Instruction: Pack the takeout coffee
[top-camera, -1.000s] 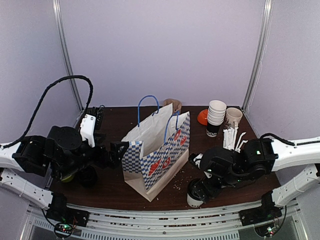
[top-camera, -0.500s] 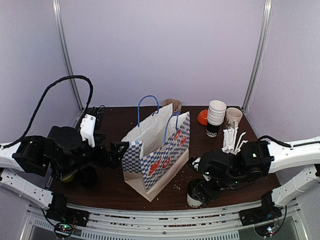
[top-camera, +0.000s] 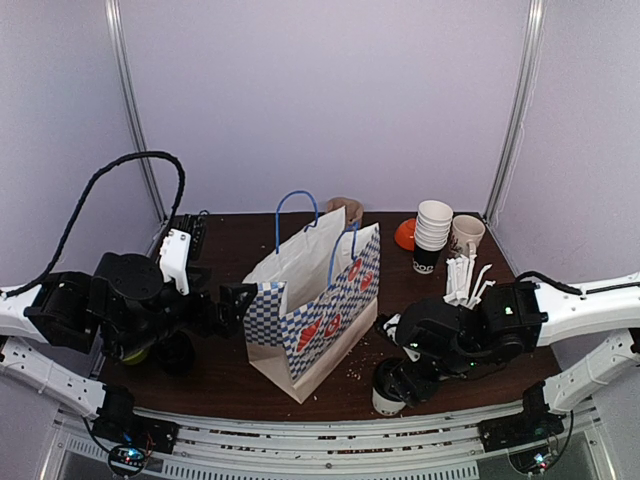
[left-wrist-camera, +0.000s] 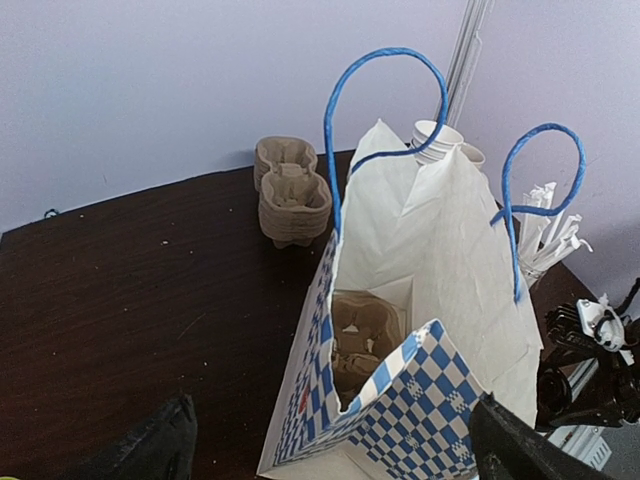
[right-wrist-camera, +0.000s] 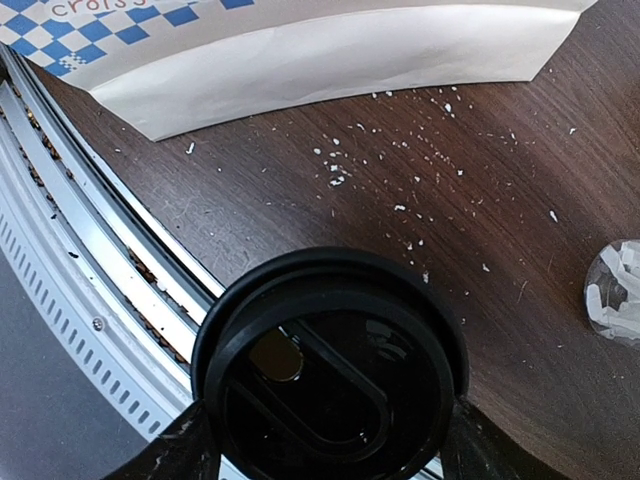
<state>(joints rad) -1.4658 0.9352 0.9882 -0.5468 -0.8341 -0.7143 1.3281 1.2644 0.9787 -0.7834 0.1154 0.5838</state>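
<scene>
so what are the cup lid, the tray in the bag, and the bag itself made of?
Lid of the cup: glossy black, moulded ridges, likely plastic.
Carrier tray: matte brown, fibrous, looks like moulded pulp.
Bag: creased, printed checks, paper; handles look like twisted paper cord, unsure.

checked paper bag upright, centre | stacked cups back right | straws beside

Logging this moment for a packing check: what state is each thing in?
Paper bag: upright, mouth open.
Carrier tray: inside the bag.
Coffee cup: lid on, upright, outside the bag.
Left gripper: open.
Right gripper: closed on the cup.
Spare trays: stacked behind the bag.
</scene>
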